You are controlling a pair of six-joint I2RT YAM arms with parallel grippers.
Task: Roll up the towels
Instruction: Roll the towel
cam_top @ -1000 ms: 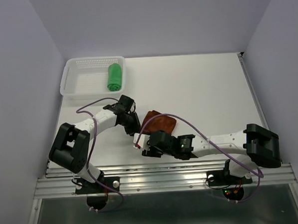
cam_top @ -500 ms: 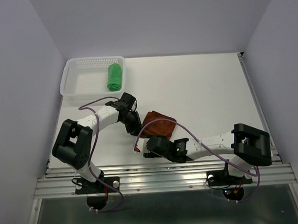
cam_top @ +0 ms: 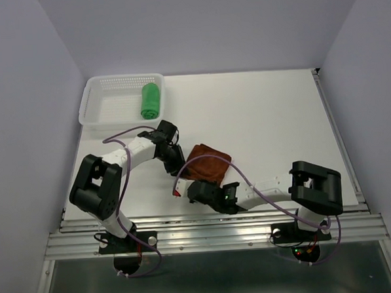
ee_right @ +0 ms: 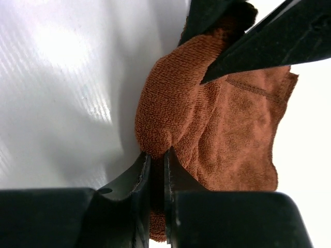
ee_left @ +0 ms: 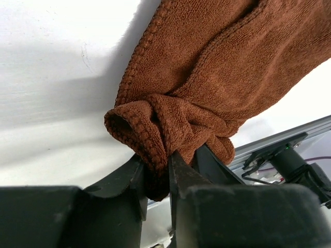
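Observation:
The rust-brown towel (cam_top: 207, 161) lies bunched on the white table near its front middle. My left gripper (cam_top: 177, 168) is shut on the towel's left corner; in the left wrist view the cloth (ee_left: 207, 77) is pinched between the black fingers (ee_left: 181, 173). My right gripper (cam_top: 195, 188) is shut on the towel's near edge; in the right wrist view the cloth (ee_right: 217, 124) is pinched between the fingers (ee_right: 139, 175). The green towel (cam_top: 150, 100) lies rolled in the white basket (cam_top: 108, 105) at the back left.
The aluminium rail (cam_top: 213, 234) runs along the table's near edge, just in front of the right arm's links. Purple cables loop over both arms. Grey walls close in the left, right and back sides.
My right gripper has come down and closed on the towel's near edge, its arm folding in. The towel has bunched up a little. The left gripper has barely moved.

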